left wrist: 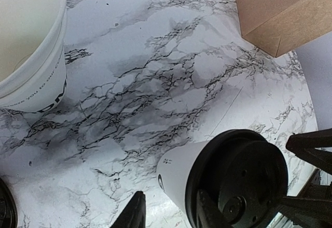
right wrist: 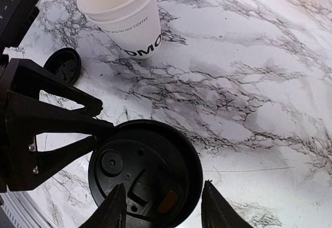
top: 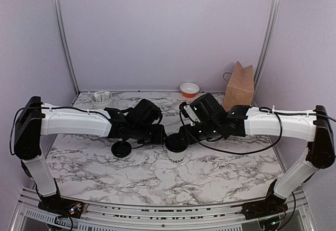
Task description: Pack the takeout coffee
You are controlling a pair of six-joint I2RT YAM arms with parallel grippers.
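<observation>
Front edge of table [top: 157, 181]: bare marble, lots of room. Middle: takeout coffee cup [top: 176, 156] stands up, white, dark letters low, black lid [right wrist: 145, 171] on top. Left gripper [left wrist: 171, 204] part open, holds nothing, one finger touches lid rim. Right gripper [right wrist: 163, 199] part open, one finger over lid, other just past its rim; pinching or not, cannot tell. Spare lid [top: 122, 148] flat, just left of cup. Far back by wall: bowl [top: 189, 89], brown bag [top: 239, 88].

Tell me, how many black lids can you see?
2. One black lid sits on the cup in the middle. The other lid lies flat on the table, just left of that cup. Others could be hidden from view.
</observation>
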